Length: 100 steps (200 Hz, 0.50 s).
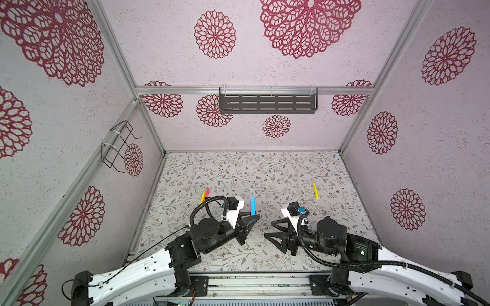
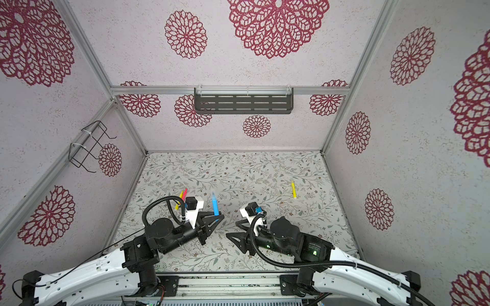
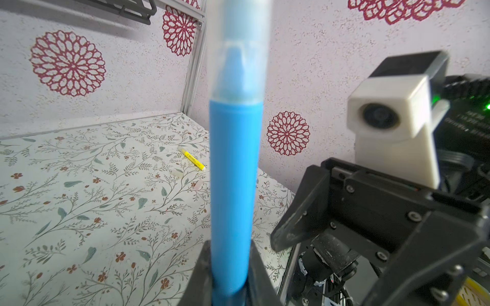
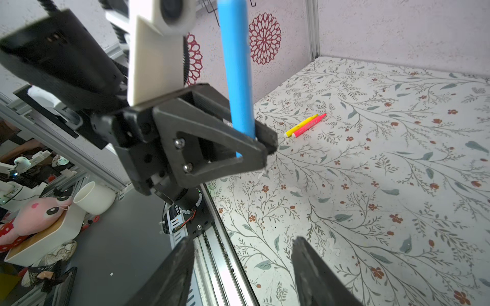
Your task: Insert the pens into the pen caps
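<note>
In both top views the left tool (image 1: 253,216) is clamped on the lower end of the blue pen (image 1: 252,204). It holds the pen upright above the middle of the counter (image 1: 238,169). The right tool (image 1: 268,229) faces it from just beside, jaws apart and empty. A yellow pen (image 1: 315,189) lies near the right edge, and a second yellow pen (image 1: 202,196) lies touching a pink pen (image 1: 207,193) near the left edge. The left wrist view shows a clear cap (image 3: 240,53) seated over the blue tip, so this pen looks finished. What seem to be loose caps (image 3: 177,172) lie near the yellow pen. The right wrist view shows that arm's own jaws wide with nothing between them. The counter has a leafy floral print. Pale walls with red rosettes, an aluminium frame, a dark shelf (image 1: 267,102) and a wire rack (image 1: 119,145) close it in.
</note>
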### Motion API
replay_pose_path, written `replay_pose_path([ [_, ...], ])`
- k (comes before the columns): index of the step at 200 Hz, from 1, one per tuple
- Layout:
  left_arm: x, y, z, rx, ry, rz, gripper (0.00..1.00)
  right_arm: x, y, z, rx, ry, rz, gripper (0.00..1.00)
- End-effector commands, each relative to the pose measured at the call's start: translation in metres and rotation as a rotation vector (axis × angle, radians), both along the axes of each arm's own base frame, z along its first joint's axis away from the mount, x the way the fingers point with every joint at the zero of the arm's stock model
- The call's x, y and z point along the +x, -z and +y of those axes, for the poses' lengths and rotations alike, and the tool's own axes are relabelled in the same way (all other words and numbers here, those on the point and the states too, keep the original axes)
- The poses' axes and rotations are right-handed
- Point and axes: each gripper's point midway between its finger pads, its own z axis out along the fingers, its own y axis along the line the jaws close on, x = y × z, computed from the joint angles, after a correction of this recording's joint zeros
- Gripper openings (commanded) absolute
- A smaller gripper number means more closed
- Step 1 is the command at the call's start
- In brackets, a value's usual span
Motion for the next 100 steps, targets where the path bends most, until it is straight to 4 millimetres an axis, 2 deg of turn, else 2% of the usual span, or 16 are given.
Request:
replay_pose_path([
  [1, 0.006, -0.002, -0.002, 0.004, -0.018, 0.008, 0.00, 0.003, -0.026, -0.007, 0.018, 0.022, -0.070, 0.62],
  [59, 0.009, 0.002, -0.015, 0.005, -0.001, 0.015, 0.00, 0.017, -0.042, 0.002, -0.011, 0.062, -0.131, 0.59],
  [100, 0.007, 0.004, -0.017, -0.004, 0.006, 0.022, 0.00, 0.027, -0.043, 0.014, -0.038, 0.081, -0.129, 0.58],
])
